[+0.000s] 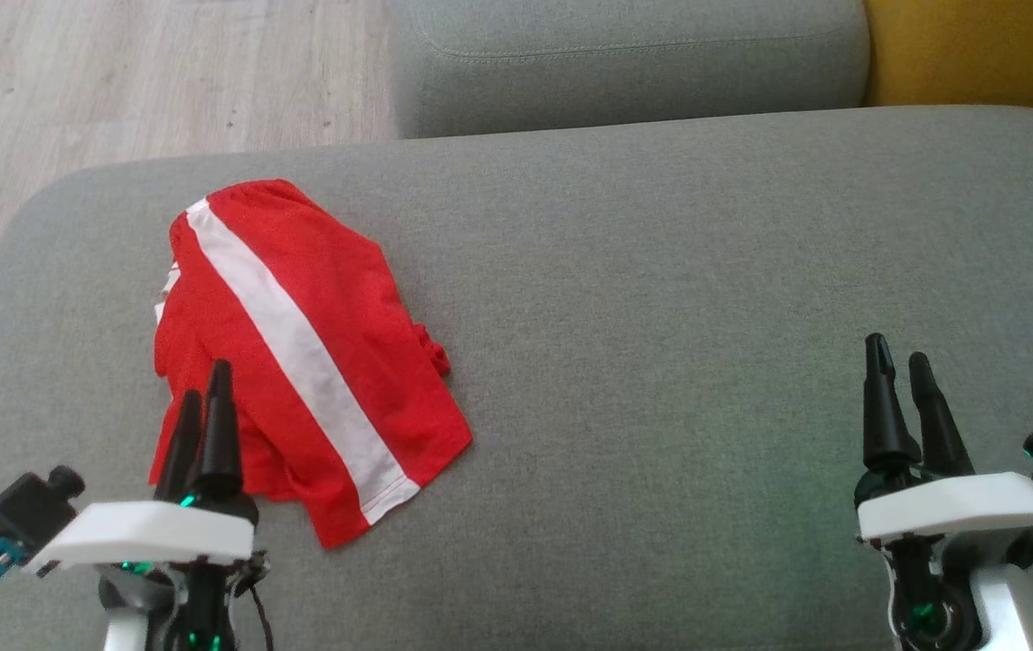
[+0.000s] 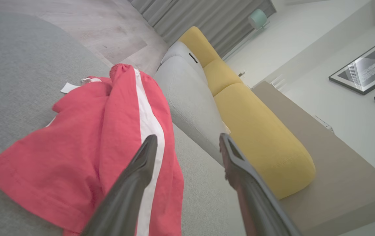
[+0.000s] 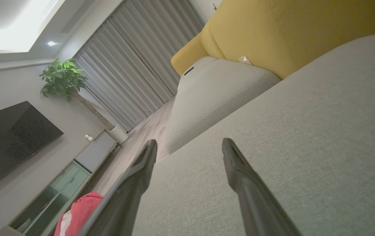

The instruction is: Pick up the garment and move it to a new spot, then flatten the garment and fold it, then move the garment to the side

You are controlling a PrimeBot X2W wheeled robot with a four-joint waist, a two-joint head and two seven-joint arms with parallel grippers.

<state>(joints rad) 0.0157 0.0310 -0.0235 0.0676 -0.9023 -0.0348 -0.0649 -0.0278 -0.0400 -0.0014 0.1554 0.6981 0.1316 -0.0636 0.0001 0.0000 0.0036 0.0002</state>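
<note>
The garment (image 1: 299,353) is a red pair of shorts with a white side stripe, lying crumpled on the left part of a grey sofa seat (image 1: 661,316). My left gripper (image 1: 207,393) hovers over its near left corner, open and holding nothing. In the left wrist view the garment (image 2: 85,150) spreads under and left of the left gripper (image 2: 189,142). My right gripper (image 1: 900,357) stands open over bare cushion far to the right. In the right wrist view the right gripper (image 3: 189,146) is open, and the garment (image 3: 79,209) peeks in at the bottom left.
A second grey cushion (image 1: 624,63) sits behind the seat, with a yellow cushion (image 1: 977,54) at the back right. Wooden floor (image 1: 118,81) lies beyond the seat's left edge. A television (image 3: 10,141), a plant (image 3: 62,80) and curtains (image 3: 135,65) stand farther off.
</note>
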